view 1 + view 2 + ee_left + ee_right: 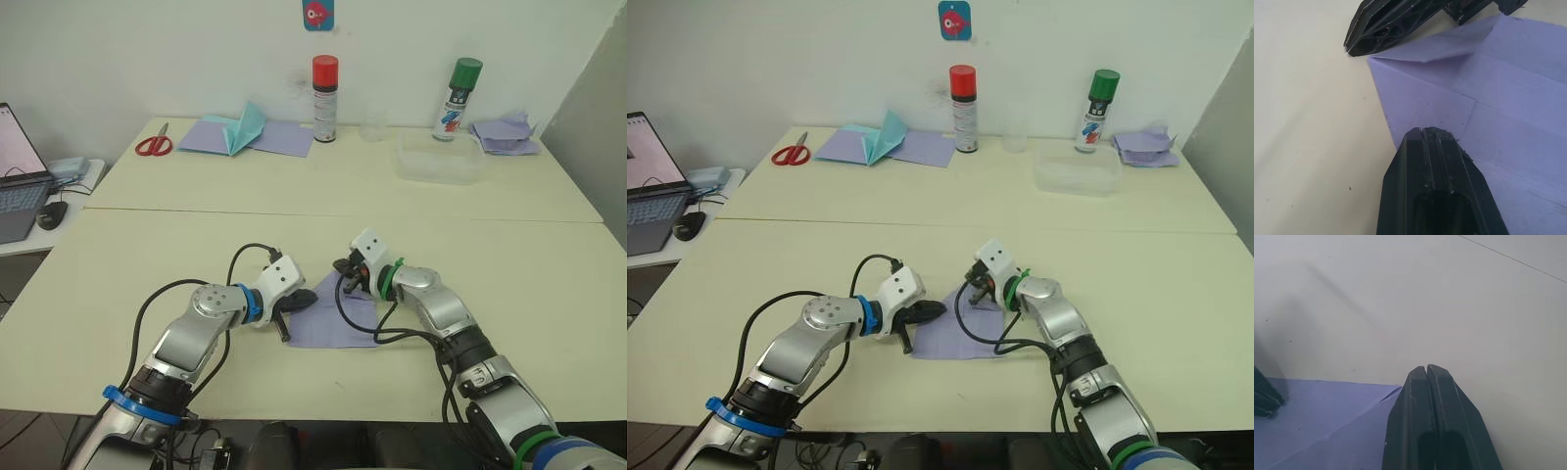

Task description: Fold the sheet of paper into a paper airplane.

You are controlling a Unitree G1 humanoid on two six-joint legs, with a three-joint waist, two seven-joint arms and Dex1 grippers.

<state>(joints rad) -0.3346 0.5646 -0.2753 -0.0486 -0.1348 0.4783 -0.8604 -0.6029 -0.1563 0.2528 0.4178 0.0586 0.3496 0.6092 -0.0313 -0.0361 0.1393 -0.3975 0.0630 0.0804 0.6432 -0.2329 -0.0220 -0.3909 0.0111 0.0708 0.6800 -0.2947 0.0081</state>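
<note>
Both arms bent inward, closed empty pincers, left (pixel 285 328), right (pixel 345 277), pressing sheet of paper (pixel 338 318)

Pale cream tabletop (pixel 147 245), 2 slabs meeting at a seam. Near slab: thin lavender creased paper sheet (pixel 338 318), lying flat. Far slab: red-handled scissors (pixel 154 145), lavender sheets with a teal folded shape (pixel 245 132), red-capped spray can (pixel 325 98), green-capped spray can (pixel 458 98), clear plastic tub (pixel 441 157), crumpled lavender paper heap (pixel 506 134).

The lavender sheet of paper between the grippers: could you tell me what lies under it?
The sheet of paper lies flat on the cream table; anything beneath it is covered.
</note>
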